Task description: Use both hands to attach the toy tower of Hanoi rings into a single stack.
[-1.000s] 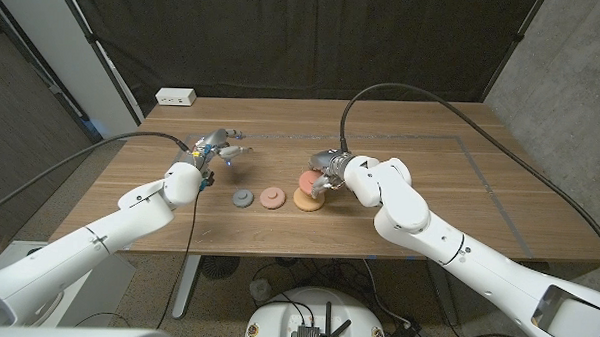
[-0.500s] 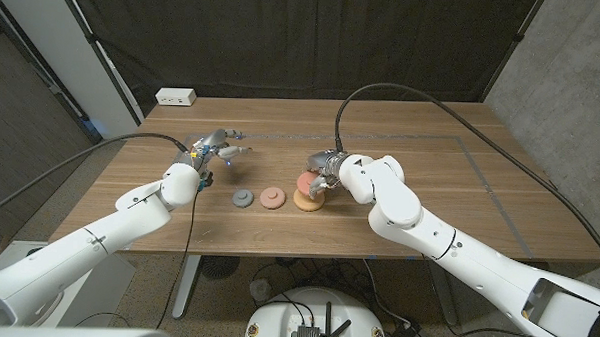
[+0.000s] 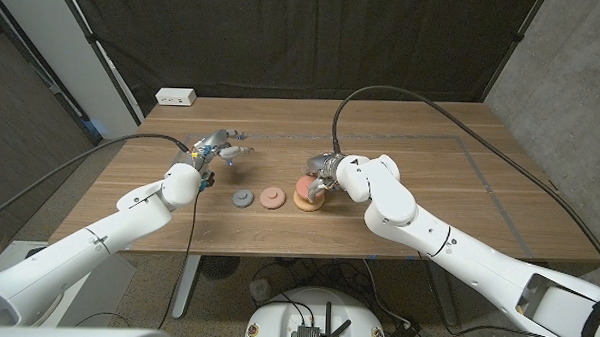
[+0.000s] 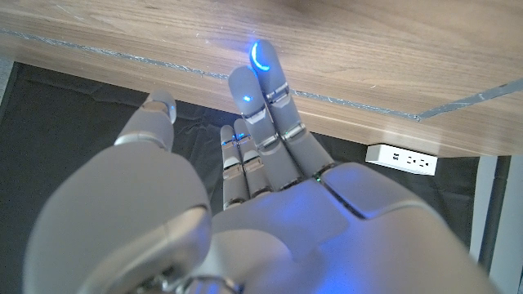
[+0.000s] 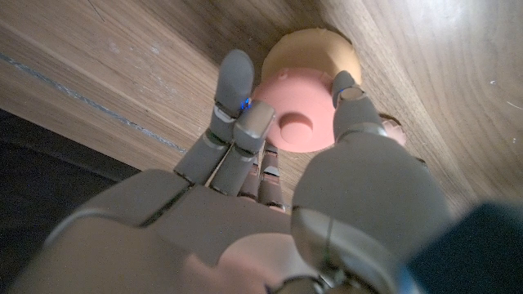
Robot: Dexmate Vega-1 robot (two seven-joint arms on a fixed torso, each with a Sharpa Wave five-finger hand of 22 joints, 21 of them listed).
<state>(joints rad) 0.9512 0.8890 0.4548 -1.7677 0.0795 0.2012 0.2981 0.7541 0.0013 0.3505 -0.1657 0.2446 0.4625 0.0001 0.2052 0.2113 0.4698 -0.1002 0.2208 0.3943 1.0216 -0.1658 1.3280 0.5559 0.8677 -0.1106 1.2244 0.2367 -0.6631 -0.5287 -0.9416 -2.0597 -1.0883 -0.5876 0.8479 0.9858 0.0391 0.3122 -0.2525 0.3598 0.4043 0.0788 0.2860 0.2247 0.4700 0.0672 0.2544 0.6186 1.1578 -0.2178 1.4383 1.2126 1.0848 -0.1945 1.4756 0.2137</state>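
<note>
The pink ring [image 5: 301, 122] is pinched by the right hand [image 5: 270, 188], fingers [image 5: 235, 90] clamped on its rim, directly over the orange ring [image 5: 315, 51] on the desk [image 3: 430, 163]. It should be centred and level before being pressed down. The small pink ring [image 3: 271, 198] and grey ring [image 3: 242, 199] lie alongside; the left hand [image 3: 213, 148] is held empty, fingers apart.

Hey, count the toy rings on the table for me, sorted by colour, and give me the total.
Grey ring: 1
Small pink ring: 1
Larger pink ring, held by the right hand: 1
Tan ring, under the held one: 1
Total: 4 rings
</note>
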